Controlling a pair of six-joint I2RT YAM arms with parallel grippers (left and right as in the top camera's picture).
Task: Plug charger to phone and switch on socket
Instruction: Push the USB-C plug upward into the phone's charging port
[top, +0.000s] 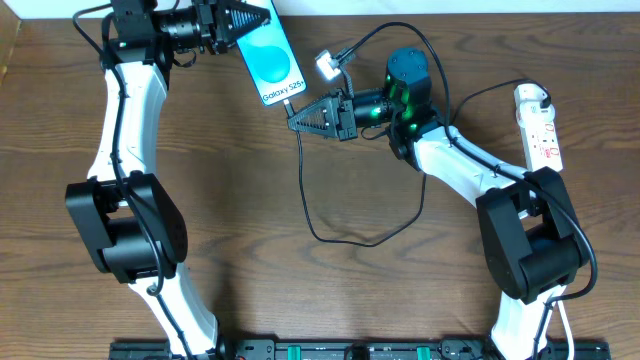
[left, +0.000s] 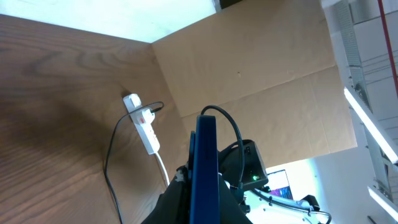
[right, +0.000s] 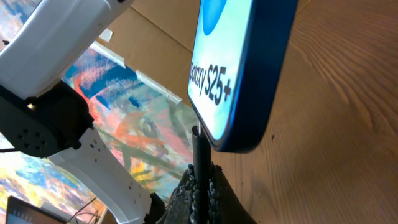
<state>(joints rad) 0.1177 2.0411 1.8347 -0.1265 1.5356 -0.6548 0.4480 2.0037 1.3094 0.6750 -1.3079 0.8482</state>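
Note:
The phone (top: 272, 62), with a blue screen reading "Galaxy S25+", is held off the table at the back, and my left gripper (top: 257, 22) is shut on its upper end. From the left wrist it shows edge-on as a dark blue phone (left: 205, 162) between the jaws of the left gripper (left: 203, 190). My right gripper (top: 293, 117) is shut on the plug end of the black charger (top: 340, 240). In the right wrist view that charger tip (right: 199, 146) rises from the right gripper (right: 200, 180) and meets the phone's (right: 242, 62) bottom edge. The white socket (top: 545, 135) lies at the far right with the white adapter (top: 530, 97) on it.
The charger cable (left: 111, 162) loops across the wooden table (top: 300, 300) between the arms and runs back to the socket (left: 148, 127). Brown cardboard walls stand at the left and right of the table. The right arm's base (top: 449, 349) sits close to the socket.

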